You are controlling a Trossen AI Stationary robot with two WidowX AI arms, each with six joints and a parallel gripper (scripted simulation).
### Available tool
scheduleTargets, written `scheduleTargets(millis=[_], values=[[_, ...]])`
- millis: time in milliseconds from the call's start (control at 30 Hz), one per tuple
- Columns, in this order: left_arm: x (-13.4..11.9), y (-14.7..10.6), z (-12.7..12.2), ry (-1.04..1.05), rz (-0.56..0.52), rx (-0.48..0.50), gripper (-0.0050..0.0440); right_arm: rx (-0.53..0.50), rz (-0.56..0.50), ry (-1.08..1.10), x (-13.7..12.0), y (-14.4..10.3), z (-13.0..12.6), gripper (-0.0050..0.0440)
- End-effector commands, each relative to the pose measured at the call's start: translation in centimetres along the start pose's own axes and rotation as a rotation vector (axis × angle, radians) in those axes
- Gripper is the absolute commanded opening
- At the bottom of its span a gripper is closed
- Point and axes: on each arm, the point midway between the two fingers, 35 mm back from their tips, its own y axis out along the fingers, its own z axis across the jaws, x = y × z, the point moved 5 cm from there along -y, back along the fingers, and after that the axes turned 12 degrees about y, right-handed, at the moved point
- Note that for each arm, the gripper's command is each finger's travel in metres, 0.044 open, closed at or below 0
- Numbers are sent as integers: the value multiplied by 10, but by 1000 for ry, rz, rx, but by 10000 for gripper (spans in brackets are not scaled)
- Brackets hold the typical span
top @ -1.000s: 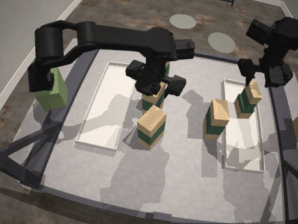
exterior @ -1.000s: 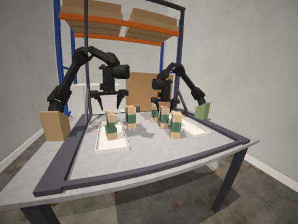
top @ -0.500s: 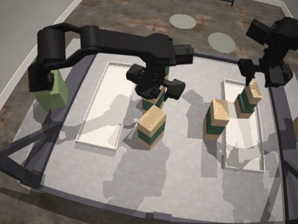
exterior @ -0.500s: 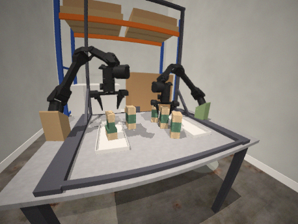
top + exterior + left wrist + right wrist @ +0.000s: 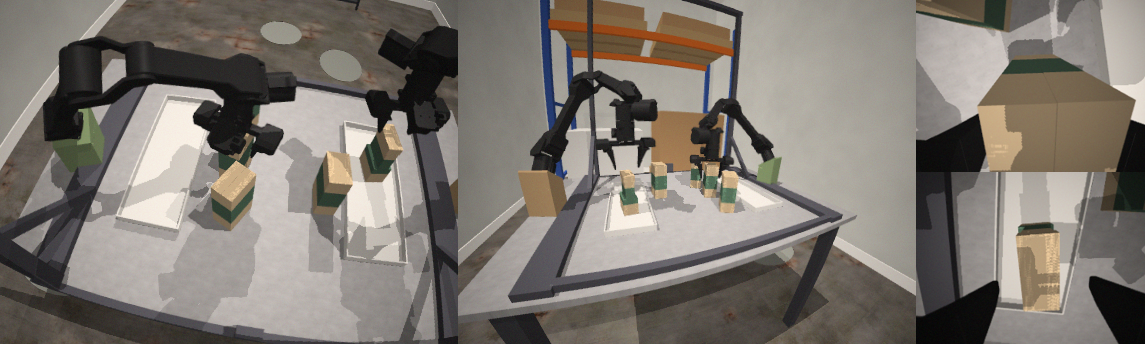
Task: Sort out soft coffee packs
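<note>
My left gripper (image 5: 233,148) (image 5: 712,167) (image 5: 1039,109) is open, low over the middle pack (image 5: 241,156) (image 5: 710,181) (image 5: 1043,86) of the left row, one finger on either side. The near pack (image 5: 233,196) (image 5: 728,192) and the far pack (image 5: 695,177) of that row stand upright; the arm largely hides the far one in the top view. The left tray (image 5: 147,223) is empty. My right gripper (image 5: 398,128) (image 5: 627,168) (image 5: 1043,283) is open above a pack (image 5: 390,142) (image 5: 629,198) (image 5: 1040,268) with a dented green waist, standing in the right tray (image 5: 375,261) (image 5: 633,230). Another pack (image 5: 332,185) (image 5: 659,181) stands beside that tray.
A dark frame (image 5: 160,315) (image 5: 683,257) runs around the bench. A green block (image 5: 82,147) (image 5: 769,170) is at the left arm's base and a tan block (image 5: 543,194) at the right arm's. The near left-row pack also shows at the left wrist view's upper left.
</note>
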Motion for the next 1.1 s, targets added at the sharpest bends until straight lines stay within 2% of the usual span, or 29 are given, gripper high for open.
scheduleTargets(millis=[0, 33, 1067], values=[[1, -5, 4, 6, 10, 16, 375, -11, 11, -12, 1, -4, -2, 368], [1, -5, 4, 6, 10, 16, 125, -11, 11, -12, 1, -4, -2, 368], [1, -5, 4, 6, 10, 16, 125, -11, 11, -12, 1, -4, -2, 368]])
